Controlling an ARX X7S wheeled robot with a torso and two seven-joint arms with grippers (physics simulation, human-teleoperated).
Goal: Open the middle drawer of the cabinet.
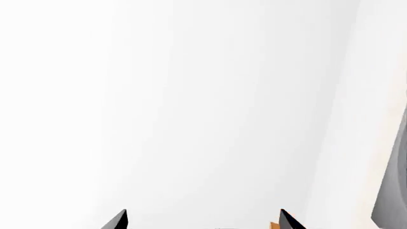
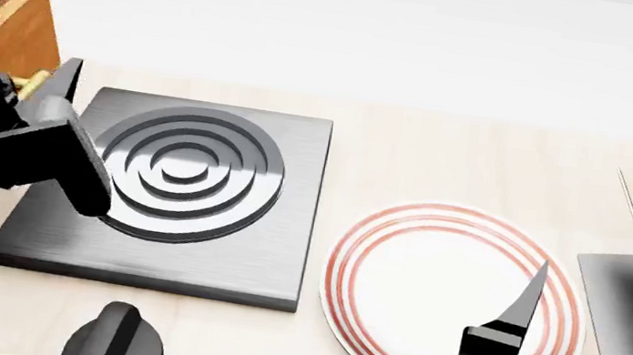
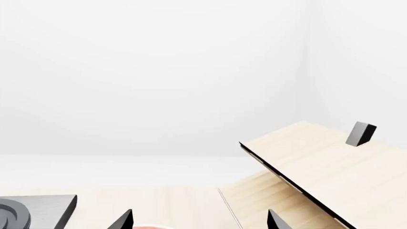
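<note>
At the far left of the head view stands the boxy orange-brown wooden cabinet (image 2: pixel 19 33), only its right edge showing behind the left arm. A short brass bar handle (image 2: pixel 28 85) peeks out on its front, right by the black left gripper (image 2: pixel 42 31); which drawer it belongs to I cannot tell, so the middle drawer cannot be picked out with certainty. The gripper's two pointed black fingers (image 2: pixel 66 76) stand apart, one above and one below the brass bar, so the jaws look spread around the handle rather than clamped on it. In the left wrist view the two finger tips sit wide apart against a white wall, with a sliver of orange wood (image 1: pixel 274 225) between them.

Just right of the cabinet lies the square black hob (image 2: pixel 185 197) with raised concentric rings, on the pale wooden table (image 2: pixel 466 160). Beside it rests a white round plate (image 2: pixel 436 294) with red rim rings. The right gripper (image 3: pixel 200 220) hovers low at the near right, over the plate's edge, its tips parted and holding nothing. A pale light-wood box (image 3: pixel 324 162) with a tilted lid sits at the right.
</note>
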